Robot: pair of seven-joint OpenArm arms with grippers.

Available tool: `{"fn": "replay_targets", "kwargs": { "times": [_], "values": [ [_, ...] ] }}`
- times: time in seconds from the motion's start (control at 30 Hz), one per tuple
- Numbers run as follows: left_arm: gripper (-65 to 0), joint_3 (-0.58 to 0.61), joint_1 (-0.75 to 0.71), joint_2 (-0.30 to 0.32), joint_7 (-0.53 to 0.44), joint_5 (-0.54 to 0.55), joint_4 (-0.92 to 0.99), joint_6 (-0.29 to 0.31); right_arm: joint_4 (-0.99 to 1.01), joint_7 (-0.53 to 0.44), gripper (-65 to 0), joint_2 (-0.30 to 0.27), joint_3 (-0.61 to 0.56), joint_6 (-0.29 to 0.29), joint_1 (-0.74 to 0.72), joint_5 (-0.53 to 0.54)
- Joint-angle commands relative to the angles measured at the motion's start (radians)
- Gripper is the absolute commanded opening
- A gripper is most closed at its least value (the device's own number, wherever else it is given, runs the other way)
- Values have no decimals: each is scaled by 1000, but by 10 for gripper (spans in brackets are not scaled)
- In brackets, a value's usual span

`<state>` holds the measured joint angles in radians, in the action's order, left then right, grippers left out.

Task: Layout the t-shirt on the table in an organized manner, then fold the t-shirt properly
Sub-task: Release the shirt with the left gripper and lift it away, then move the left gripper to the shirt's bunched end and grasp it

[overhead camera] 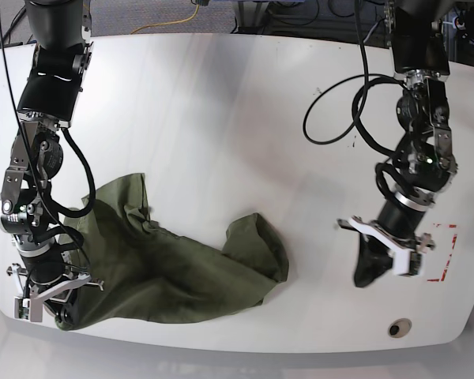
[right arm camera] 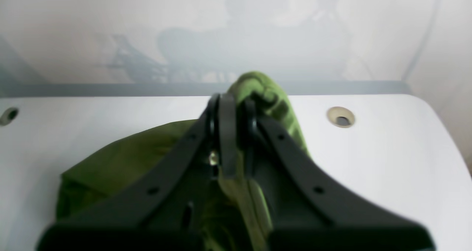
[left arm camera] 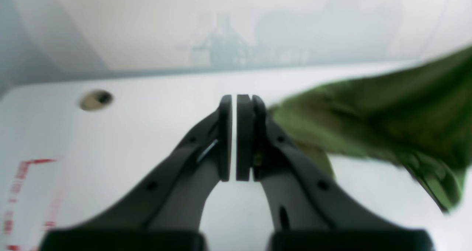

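t-shirt [overhead camera: 174, 272]: olive green, crumpled, on the near-left part of the bench in the base view; one lobe bunched up toward the middle, rest spread in wrinkles toward the right arm.
bench [overhead camera: 221, 118]: glossy white; round grommet hole [overhead camera: 399, 326] near the front edge; red dashed mark [overhead camera: 445, 253] just beside the left arm.
right tool [right arm camera: 232, 133]: clamped on a bunched edge of the t-shirt, cloth poking out above the pads and hanging below.
left tool [left arm camera: 234, 136]: pads together with a thin slit between, nothing held, above bare bench, apart from the cloth.
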<state>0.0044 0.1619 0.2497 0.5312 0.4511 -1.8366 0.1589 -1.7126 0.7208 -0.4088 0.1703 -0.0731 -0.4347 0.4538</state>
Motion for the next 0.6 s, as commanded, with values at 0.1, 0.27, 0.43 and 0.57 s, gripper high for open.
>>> {"fn": "replay_targets", "kwargs": {
  "times": [0.1, 0.27, 0.43, 0.57],
  "values": [
    [-533, 50, 8, -3, -30, 15, -16, 14, -20, -31, -650, -17, 7, -3, -29, 10],
    [-285, 67, -5, -5, -30, 13, -16, 9, -20, -31, -650, -14, 7, -3, -29, 12],
    [-183, 119, -14, -6, -30, -71, -5, 9, -20, -31, -650, -14, 7, -4, -29, 12],
    [-178, 202, -14, -6, -30, -183, 22, 11, -20, -31, -650, -12, 7, -4, -28, 12]
  ]
}}
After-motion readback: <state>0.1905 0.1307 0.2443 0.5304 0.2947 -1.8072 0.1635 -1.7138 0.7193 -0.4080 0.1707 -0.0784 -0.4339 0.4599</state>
